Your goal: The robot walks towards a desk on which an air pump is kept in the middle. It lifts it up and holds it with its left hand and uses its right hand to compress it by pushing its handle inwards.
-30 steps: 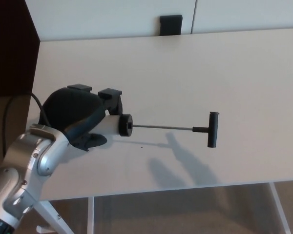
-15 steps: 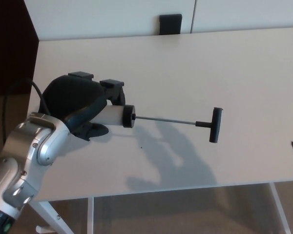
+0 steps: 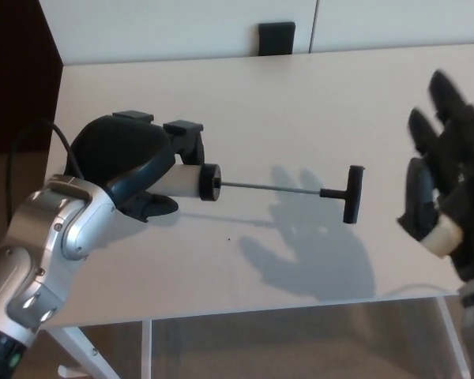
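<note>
The left hand (image 3: 134, 170) wraps the white barrel of the air pump (image 3: 221, 183), hiding most of it, and holds it lifted over the desk (image 3: 300, 103), rod drawn out, T-handle (image 3: 352, 193) to the right. The right hand (image 3: 446, 197), absent a second ago, has come in at the right edge, fingers spread and empty, partly cut off. No writing is readable.

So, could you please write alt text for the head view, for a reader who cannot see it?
The robot's left hand holds an air pump above a white desk, with the rod extended and the black T-handle pointing right. The right hand, open with fingers spread, is near the handle but not touching it.
</note>
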